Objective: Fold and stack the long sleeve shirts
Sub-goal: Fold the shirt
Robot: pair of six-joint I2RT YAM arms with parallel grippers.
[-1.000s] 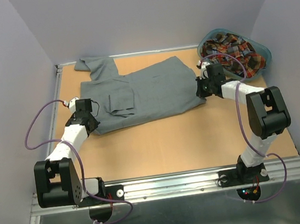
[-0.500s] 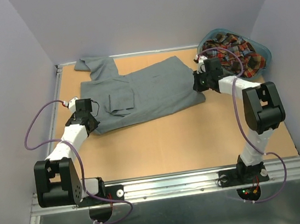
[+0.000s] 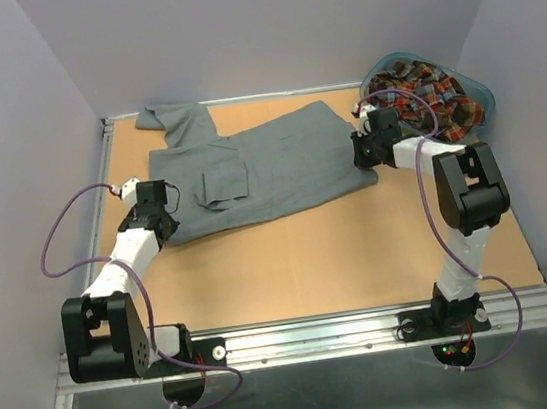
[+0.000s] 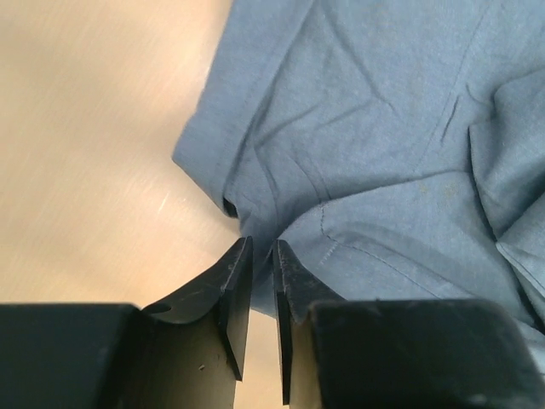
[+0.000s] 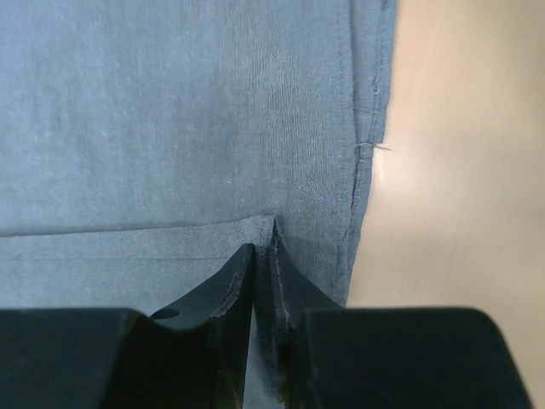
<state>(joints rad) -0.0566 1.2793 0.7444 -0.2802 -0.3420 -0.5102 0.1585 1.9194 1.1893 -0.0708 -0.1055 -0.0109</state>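
While the plain grey collared cloth shirt lies spread on the tabletop, I see the right tool pinching a ridge near its edge. The left tool straddles its hem, barely parted; whether it grips, I cannot tell. The red, navy and yellow plaid cloth shirt fills the teal plastic oval basket.

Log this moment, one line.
grey shirt spread on table | left gripper at its left edge, grip unclear | right gripper pinching its right edge | plaid shirt in basket
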